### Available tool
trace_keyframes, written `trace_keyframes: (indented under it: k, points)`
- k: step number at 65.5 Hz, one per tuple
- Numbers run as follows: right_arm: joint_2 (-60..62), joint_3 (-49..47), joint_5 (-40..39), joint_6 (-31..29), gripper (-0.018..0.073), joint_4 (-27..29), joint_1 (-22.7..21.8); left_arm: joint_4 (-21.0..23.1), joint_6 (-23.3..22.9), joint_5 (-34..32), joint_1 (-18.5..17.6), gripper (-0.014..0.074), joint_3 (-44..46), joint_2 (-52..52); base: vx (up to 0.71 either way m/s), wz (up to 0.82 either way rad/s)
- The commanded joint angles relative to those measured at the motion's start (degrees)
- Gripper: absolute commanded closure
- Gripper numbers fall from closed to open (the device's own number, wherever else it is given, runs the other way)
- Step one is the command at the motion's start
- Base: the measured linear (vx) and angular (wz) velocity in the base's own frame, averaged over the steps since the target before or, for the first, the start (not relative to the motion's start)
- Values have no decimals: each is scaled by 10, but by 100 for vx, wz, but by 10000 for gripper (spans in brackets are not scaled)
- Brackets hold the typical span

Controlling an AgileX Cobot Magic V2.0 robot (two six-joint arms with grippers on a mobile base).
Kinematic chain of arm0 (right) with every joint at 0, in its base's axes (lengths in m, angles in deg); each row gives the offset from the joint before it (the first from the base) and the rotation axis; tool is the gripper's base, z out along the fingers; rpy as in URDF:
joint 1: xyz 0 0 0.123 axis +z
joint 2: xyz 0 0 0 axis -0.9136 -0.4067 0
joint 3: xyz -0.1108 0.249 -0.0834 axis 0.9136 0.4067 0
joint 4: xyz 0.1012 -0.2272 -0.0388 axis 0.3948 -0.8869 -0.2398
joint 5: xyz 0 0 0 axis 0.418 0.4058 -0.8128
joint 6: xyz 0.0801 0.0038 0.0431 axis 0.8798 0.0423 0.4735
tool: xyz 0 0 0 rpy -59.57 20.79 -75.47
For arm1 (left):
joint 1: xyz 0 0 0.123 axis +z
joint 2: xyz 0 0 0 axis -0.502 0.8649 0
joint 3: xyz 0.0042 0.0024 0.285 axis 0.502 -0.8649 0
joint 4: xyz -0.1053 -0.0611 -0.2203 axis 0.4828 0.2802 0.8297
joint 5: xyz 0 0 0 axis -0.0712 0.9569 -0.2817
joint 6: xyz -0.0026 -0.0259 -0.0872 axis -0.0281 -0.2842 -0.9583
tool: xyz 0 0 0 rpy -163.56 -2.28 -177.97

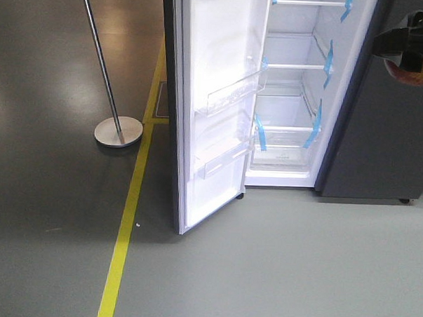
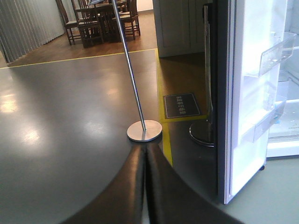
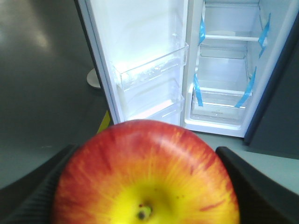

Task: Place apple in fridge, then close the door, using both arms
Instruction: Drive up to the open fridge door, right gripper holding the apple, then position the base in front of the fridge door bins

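My right gripper (image 1: pixel 411 49) is shut on the red and yellow apple (image 1: pixel 414 72), held in the air at the top right in front of the fridge's dark grey side. In the right wrist view the apple (image 3: pixel 145 172) fills the bottom, stem dimple facing the camera, with a black finger (image 3: pixel 32 191) on each side. The fridge (image 1: pixel 291 99) stands open, showing a white inside, white shelves and blue tape strips. Its door (image 1: pixel 214 102) is swung wide to the left, with clear bins. My left gripper (image 2: pixel 145 151) is shut and empty, low over the dark floor, left of the door (image 2: pixel 243 112).
A metal pole on a round base (image 1: pixel 118 132) stands left of the door, also in the left wrist view (image 2: pixel 144 130). A yellow floor line (image 1: pixel 128 218) runs past the door. Chairs and a table (image 2: pixel 100 18) stand far back. A second round base (image 2: pixel 202 133) sits behind the door.
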Motion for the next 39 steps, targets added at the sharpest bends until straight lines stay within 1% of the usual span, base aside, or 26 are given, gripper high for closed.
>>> trace_keyframes:
  k: [1,39]
  points:
    - [17,-18,-43,-5,419,7,-4,3,-2,-43,-2,604,-9,-9,21,1]
    - [17,-18,-43,-5,419,7,-4,3,-2,-43,-2,604,-9,-9,19,2]
